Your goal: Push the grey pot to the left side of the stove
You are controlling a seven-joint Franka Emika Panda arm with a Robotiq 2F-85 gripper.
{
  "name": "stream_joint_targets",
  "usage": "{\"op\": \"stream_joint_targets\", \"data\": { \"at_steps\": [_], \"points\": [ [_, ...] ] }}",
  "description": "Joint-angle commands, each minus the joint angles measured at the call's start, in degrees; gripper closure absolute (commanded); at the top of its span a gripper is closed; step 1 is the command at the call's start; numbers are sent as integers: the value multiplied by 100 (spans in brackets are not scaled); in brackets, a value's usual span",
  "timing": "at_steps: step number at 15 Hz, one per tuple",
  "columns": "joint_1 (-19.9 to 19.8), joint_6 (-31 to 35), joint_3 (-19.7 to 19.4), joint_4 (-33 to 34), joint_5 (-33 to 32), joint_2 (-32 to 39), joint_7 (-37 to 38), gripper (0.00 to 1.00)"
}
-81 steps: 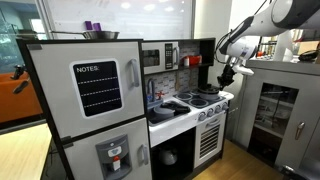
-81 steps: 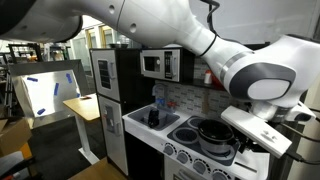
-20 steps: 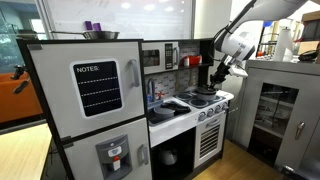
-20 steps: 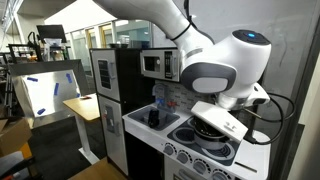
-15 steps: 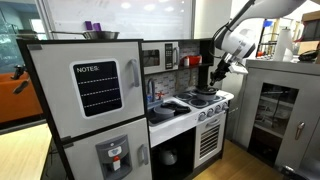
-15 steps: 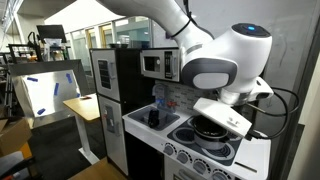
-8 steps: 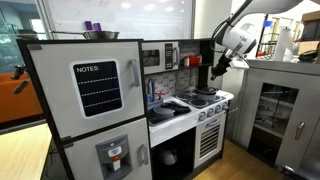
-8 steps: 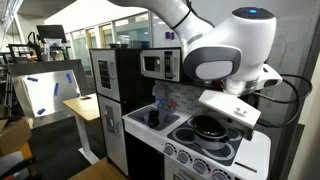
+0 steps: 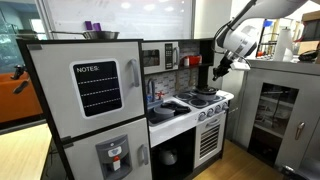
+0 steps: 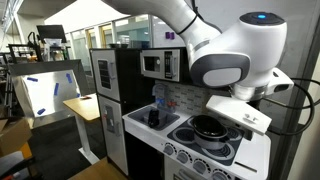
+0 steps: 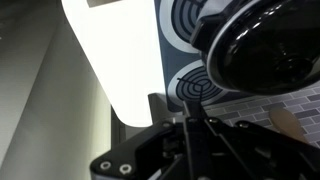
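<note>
The grey pot (image 10: 210, 128) sits on the white stove (image 10: 252, 152), over a black coil burner, and looks dark and shiny in the wrist view (image 11: 262, 52). My gripper (image 9: 219, 72) hangs above the stove (image 9: 203, 101), apart from the pot. In the wrist view its fingers (image 11: 196, 122) are pressed together with nothing between them, and two burners (image 11: 196, 86) show beyond them. In an exterior view the bulky white arm (image 10: 235, 60) hides the gripper itself.
A sink with a faucet (image 9: 163, 106) lies beside the stove, with a dark cup (image 10: 153, 117) in it. A microwave (image 10: 160, 65) hangs above. The tall toy fridge (image 9: 90, 100) carries a silver frying pan (image 9: 100, 35). A grey cabinet (image 9: 280, 110) stands past the stove.
The arm has lifted up and away from the pot. The pot has shifted a little to the left, and the gripper has stayed shut.
</note>
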Motion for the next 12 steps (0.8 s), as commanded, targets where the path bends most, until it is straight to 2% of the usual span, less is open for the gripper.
{"op": "stream_joint_targets", "data": {
  "at_steps": [1,7,12],
  "points": [
    [-21,53,26,386,-77,368,-15,100],
    [-51,43,70,599,-157,769,-16,100],
    [-63,-7,96,454,-21,706,-136,100]
  ]
}}
